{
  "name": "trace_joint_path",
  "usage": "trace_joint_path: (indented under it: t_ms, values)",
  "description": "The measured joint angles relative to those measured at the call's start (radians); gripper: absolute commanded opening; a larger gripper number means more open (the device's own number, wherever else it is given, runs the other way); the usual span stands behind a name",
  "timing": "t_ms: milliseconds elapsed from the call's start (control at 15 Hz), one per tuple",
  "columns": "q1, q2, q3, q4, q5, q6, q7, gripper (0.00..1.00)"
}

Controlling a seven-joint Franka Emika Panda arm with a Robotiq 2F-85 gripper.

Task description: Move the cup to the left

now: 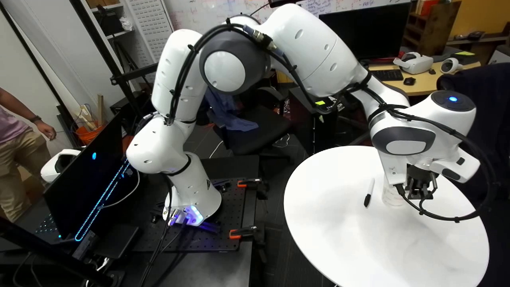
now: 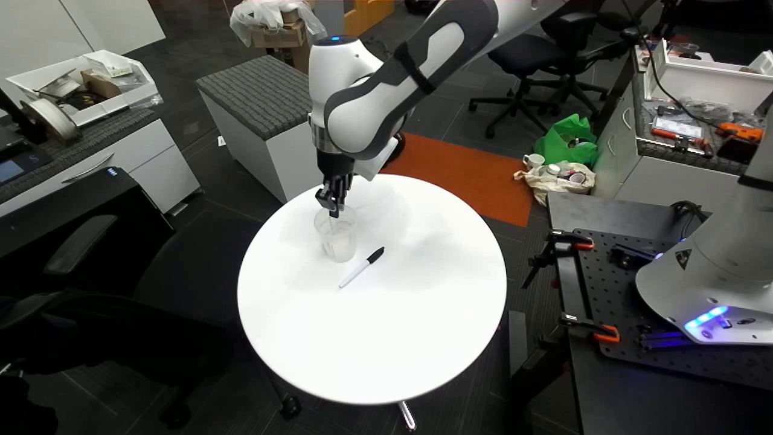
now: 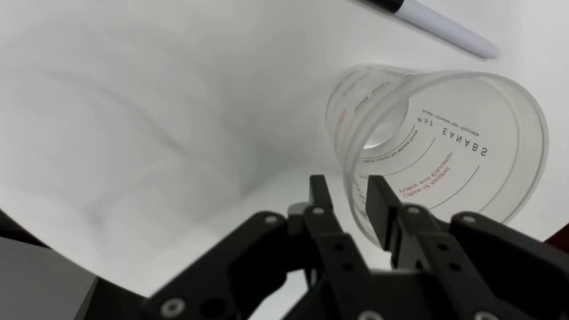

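The clear, tapered plastic cup point(image 2: 336, 240) stands upright on the round white table point(image 2: 374, 350). In an exterior view the cup point(image 1: 392, 196) is partly hidden by my gripper point(image 1: 416, 194). In the wrist view the cup point(image 3: 458, 138) is at the right, its open mouth facing the camera and print on its wall. My gripper point(image 3: 349, 184) has its fingers apart over the cup's near rim. One finger is inside the mouth and one outside, with gaps on both sides of the wall. The gripper's tips point(image 2: 334, 208) are at the cup's rim in an exterior view.
A white marker pen with a black cap point(image 2: 362, 267) lies on the table close beside the cup; it also shows in the wrist view point(image 3: 438, 26). The table's curved edge point(image 3: 66, 262) shows at the lower left. A dark chair point(image 2: 175, 266) stands beside the table.
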Motion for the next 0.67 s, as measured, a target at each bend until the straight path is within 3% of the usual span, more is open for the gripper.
trace_joint_path:
  t_ms: [667]
  values:
    - [0.008,0.004,0.000,0.022,0.000,-0.030,0.002,0.01]
